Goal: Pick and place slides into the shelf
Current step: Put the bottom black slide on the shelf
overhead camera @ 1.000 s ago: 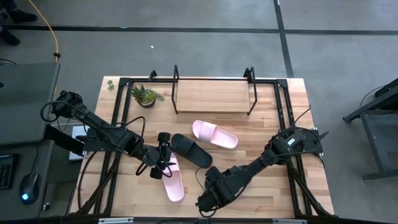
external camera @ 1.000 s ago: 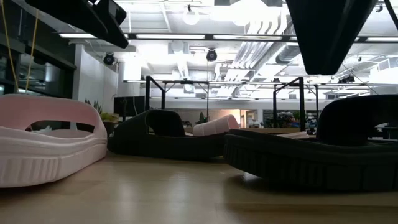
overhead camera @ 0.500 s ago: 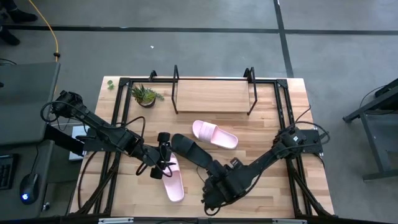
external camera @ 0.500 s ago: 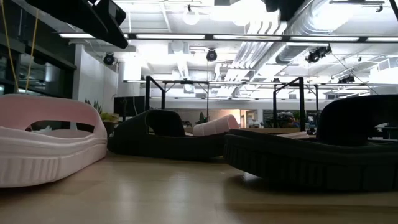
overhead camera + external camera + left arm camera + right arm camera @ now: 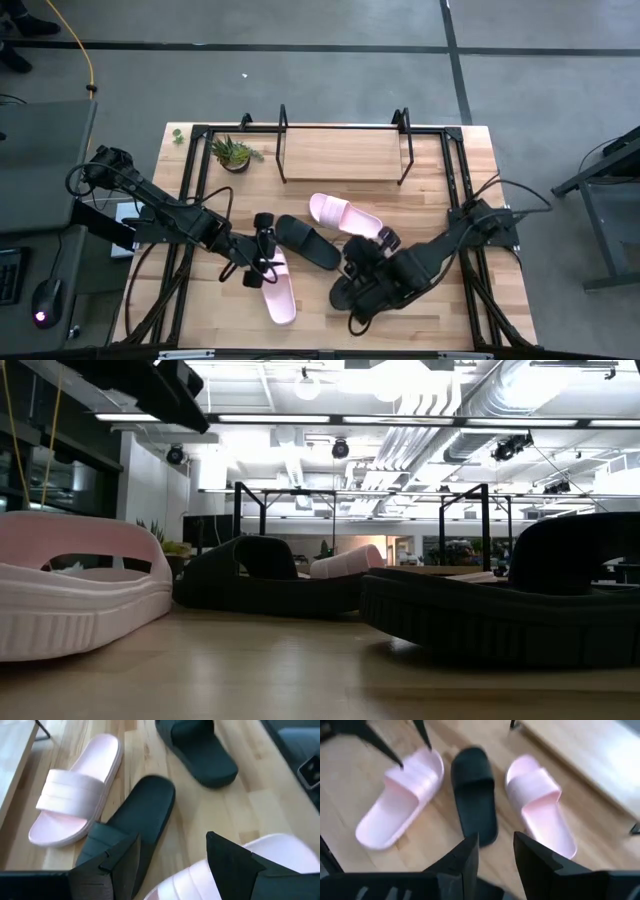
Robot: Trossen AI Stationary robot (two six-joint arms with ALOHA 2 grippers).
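Four slides lie on the tabletop, soles down. A pink one (image 5: pixel 345 216) and a black one (image 5: pixel 308 243) lie mid-table. A second pink slide (image 5: pixel 279 291) lies near the front edge, and a second black slide (image 5: pixel 197 750) lies to its right, under my right arm. My left gripper (image 5: pixel 262 256) hangs open over the near pink slide's far end; its fingers (image 5: pixel 117 865) are well above the strap (image 5: pixel 200 880). My right gripper (image 5: pixel 495 862) is raised above the table, open, with nothing between its fingers. The shelf (image 5: pixel 340 156) stands at the far edge with a bare board.
A small potted plant (image 5: pixel 233 153) stands left of the shelf. A black rod frame (image 5: pixel 190 200) runs around the tabletop. Bare wood lies between the shelf and the slides and at the table's near right.
My right gripper has risen from low over the near black slide and moved toward the table's far side, turning as it went; its arm has left the low view. The black slide stays on the table. My left gripper has kept still.
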